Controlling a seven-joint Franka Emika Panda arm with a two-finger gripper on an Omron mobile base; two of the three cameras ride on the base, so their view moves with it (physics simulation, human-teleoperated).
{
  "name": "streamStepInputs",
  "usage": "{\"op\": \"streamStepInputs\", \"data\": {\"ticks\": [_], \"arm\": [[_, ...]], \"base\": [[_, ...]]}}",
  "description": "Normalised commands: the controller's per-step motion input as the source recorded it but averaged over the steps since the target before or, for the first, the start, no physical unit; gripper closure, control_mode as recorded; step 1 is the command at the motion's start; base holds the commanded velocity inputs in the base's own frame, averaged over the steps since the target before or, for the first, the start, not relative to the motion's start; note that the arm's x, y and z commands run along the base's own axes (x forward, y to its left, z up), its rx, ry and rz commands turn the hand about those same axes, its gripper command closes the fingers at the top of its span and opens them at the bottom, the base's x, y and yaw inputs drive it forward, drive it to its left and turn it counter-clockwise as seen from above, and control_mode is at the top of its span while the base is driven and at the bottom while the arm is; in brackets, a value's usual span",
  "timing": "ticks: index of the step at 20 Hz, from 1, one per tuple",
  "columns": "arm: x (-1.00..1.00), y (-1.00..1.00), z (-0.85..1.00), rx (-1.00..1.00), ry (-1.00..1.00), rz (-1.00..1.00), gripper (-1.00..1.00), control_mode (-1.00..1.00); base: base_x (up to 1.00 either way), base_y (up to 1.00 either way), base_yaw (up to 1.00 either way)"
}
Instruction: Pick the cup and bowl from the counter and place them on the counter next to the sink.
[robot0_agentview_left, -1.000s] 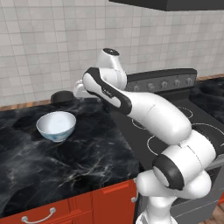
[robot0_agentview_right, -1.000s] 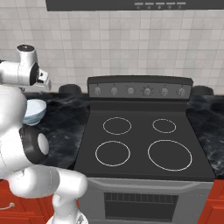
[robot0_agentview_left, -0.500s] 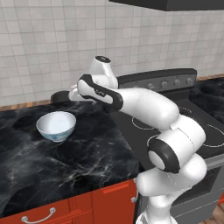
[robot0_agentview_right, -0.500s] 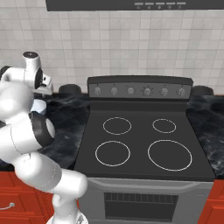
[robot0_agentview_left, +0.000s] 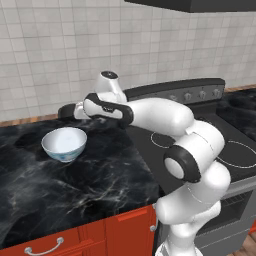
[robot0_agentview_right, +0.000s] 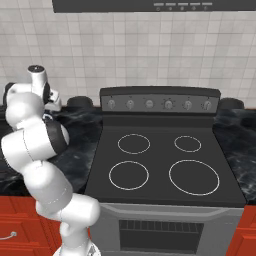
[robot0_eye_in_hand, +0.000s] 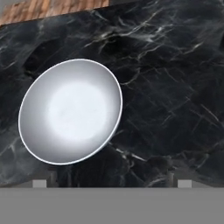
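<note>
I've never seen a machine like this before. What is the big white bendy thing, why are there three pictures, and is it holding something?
The white bendy thing is a robot arm in a make-believe kitchen drawn by a computer. At its end is a hand with two small fingers for grabbing.

Two pictures come from cameras riding behind the arm, one on its left and one on its right, so they show the same kitchen from two sides. The third comes from a camera on the hand itself, looking down past its fingers.

On the shiny black counter sits a round bowl, white inside and with nothing in it. Beside the counter is a stove with four white rings.

The hand hangs above the counter just to the right of the bowl. In the hand's own picture, nothing sits between the fingertips, so it seems to be holding nothing yet.
</note>
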Motion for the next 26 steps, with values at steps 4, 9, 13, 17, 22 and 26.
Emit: {"op": "streamStepInputs", "data": {"ticks": [4,9,13,17,22,26], "arm": [[0.36,0.14,-0.33,-0.02,0.00,-0.03,-1.00,-1.00],[0.37,0.14,-0.29,-0.01,0.00,-0.03,-1.00,-1.00],[0.35,0.19,-0.26,0.00,0.00,-0.02,-1.00,-1.00],[0.29,0.23,-0.25,0.00,0.00,-0.02,-1.00,-1.00],[0.09,0.20,-0.31,0.00,0.00,-0.01,-1.00,-1.00],[0.00,0.09,-0.32,0.00,0.00,0.00,-1.00,-1.00]], "base": [[0.00,0.00,0.00],[0.00,0.00,0.00],[0.00,0.00,0.00],[0.00,0.00,0.00],[0.00,0.00,0.00],[0.00,0.00,0.00]]}}
